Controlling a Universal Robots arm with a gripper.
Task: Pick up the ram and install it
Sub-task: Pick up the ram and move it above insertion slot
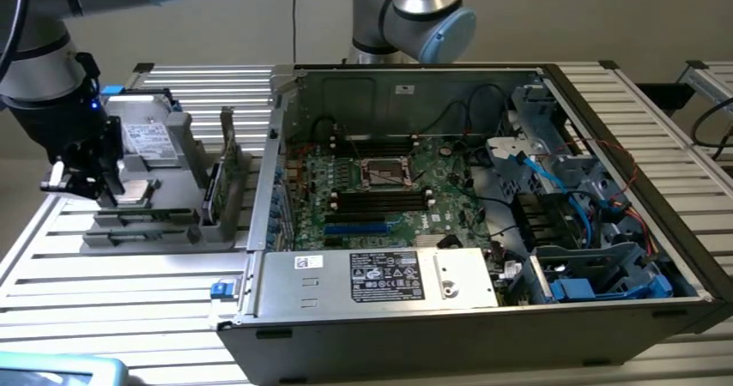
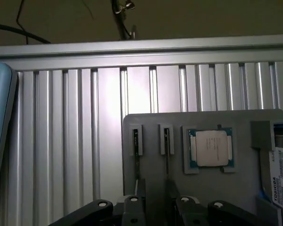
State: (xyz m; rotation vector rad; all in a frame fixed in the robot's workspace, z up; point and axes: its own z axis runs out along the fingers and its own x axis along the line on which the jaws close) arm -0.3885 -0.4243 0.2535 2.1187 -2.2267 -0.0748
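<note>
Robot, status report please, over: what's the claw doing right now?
Claw open, holding nothing, by the gray holder. Two ram sticks upright in the holder's slots, not gripped. Nothing seen blocking the sticks.

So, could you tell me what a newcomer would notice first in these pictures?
The open computer case dominates the exterior view's middle and right, its green motherboard bare inside. On that view's left, the gripper hangs over a grey holder where two ram sticks stand on edge beside a processor chip.
</note>
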